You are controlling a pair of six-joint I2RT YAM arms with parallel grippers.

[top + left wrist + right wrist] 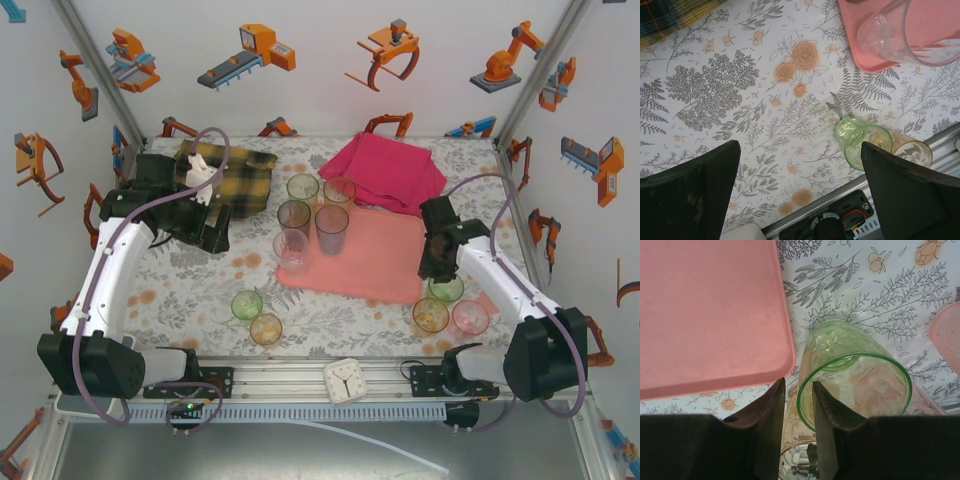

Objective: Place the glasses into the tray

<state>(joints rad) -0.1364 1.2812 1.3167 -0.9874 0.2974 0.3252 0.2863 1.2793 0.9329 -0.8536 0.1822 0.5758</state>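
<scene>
Right gripper (799,385): narrowed to a slim gap, astride one wall of the green glass (855,375). Whether the pads already press it, I cannot tell.
Left gripper (800,145): spread wide, holding nothing, above the floral tablecloth (715,85).
Green glass: upright on the cloth, just beside the tray (710,315) corner, not on it.
Handling: probably light, rigid, slick and breakable. Pinch the rim wall, one finger inside, and squeeze gently.
Neighbour: the amber glass (430,316) stands close by, so a straight-up lift looks safest.
</scene>
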